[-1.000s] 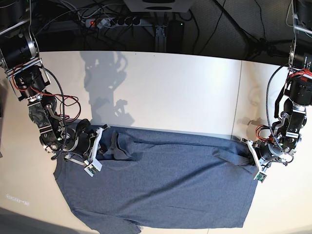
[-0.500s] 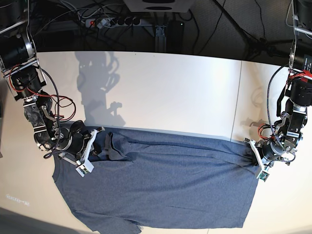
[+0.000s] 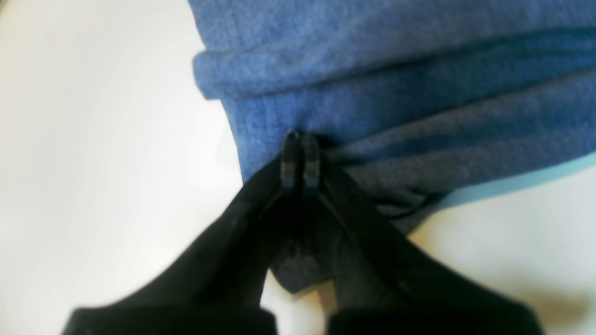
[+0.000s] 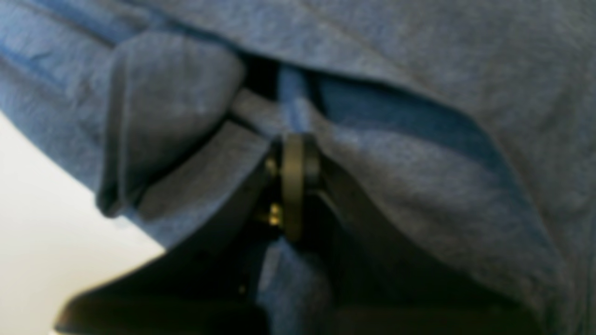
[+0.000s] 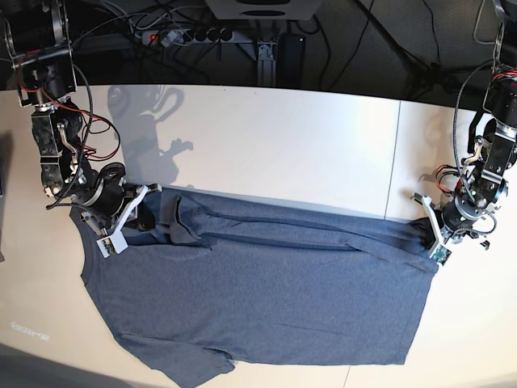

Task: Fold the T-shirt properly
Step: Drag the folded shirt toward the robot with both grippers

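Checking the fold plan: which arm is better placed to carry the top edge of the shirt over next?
Neither alone: left gripper and right gripper are both shut on the T-shirt at opposite ends.

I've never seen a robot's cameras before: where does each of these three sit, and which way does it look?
Base: high above the table, looking down on the whole T-shirt; both arms show, the left hand on the picture's right, the right hand on its left.
Left wrist: on the left arm, looking along the shut left hand at pinched cloth.
Right wrist: on the right arm, looking along the shut right hand into bunched cloth.
Shared: every view shows the T-shirt and white table; each hand also appears in the base view.
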Robot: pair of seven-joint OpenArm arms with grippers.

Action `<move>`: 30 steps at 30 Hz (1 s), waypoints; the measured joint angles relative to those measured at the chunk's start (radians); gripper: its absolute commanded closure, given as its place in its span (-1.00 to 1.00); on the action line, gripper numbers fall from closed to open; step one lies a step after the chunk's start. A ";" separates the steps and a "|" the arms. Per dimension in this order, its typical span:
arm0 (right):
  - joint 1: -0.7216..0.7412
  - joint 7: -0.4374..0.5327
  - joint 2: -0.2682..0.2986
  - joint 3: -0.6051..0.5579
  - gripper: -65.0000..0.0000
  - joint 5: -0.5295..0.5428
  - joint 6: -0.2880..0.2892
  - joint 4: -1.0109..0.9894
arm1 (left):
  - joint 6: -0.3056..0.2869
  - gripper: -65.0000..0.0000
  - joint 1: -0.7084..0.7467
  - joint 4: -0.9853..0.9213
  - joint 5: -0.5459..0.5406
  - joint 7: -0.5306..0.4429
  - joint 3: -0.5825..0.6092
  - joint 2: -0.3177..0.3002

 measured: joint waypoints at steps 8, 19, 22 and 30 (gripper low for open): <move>-0.180 -0.039 0.002 0.086 1.00 0.014 0.000 0.184 | 0.056 1.00 0.140 0.148 0.042 0.026 -0.010 -0.033; -0.330 -0.085 0.002 0.133 1.00 0.024 0.000 0.330 | 0.059 1.00 0.411 0.319 0.118 0.011 -0.229 -0.032; -0.364 -0.094 0.003 0.134 1.00 0.023 0.000 0.364 | 0.063 1.00 0.479 0.375 0.122 0.029 -0.269 -0.033; -0.465 -0.098 0.005 0.157 1.00 0.014 0.000 0.440 | 0.064 1.00 0.628 0.488 0.128 0.040 -0.336 -0.035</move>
